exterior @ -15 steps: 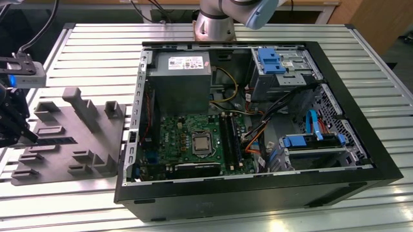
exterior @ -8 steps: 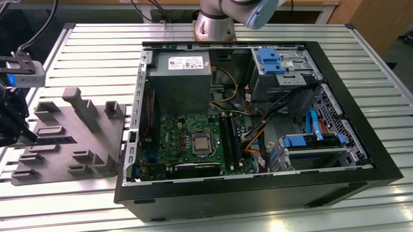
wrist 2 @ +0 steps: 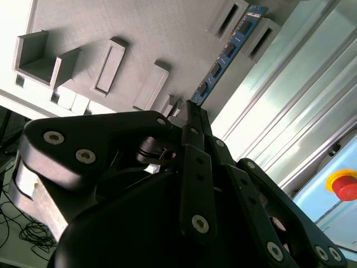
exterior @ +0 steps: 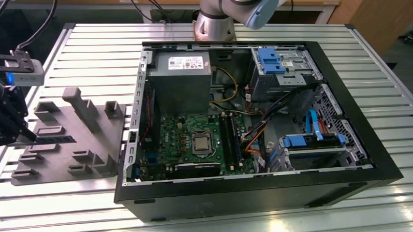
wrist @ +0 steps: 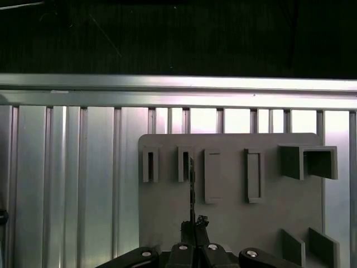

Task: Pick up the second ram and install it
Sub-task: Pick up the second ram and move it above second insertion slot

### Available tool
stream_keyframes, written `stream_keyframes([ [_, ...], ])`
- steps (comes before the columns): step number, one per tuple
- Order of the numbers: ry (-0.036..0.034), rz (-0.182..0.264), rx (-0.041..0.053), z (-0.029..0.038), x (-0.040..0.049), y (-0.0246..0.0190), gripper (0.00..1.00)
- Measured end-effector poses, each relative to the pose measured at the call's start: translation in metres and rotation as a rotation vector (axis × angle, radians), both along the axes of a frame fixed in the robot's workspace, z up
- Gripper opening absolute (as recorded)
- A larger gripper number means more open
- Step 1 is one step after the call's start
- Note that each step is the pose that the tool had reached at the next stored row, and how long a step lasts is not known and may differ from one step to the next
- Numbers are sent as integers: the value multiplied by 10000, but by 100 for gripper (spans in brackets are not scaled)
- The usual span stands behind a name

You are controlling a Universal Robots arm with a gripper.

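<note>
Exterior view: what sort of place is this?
Probably a robotics lab bench: an open computer case on a slatted metal table, a grey fixture beside it, a red stop button in the second wrist view.

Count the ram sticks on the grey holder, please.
0. The second ram is held in the gripper, above the grey holder. Another could be hidden behind the gripper.
</note>
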State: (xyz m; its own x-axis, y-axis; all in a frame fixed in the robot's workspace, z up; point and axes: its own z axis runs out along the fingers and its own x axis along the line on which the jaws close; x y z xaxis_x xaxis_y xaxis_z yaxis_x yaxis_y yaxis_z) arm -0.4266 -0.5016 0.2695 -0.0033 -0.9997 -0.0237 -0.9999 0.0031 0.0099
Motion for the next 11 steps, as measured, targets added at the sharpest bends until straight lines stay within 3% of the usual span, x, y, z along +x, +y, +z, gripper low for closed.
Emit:
stream_keyframes([
  [11,0,1,20,54,0,0,12],
])
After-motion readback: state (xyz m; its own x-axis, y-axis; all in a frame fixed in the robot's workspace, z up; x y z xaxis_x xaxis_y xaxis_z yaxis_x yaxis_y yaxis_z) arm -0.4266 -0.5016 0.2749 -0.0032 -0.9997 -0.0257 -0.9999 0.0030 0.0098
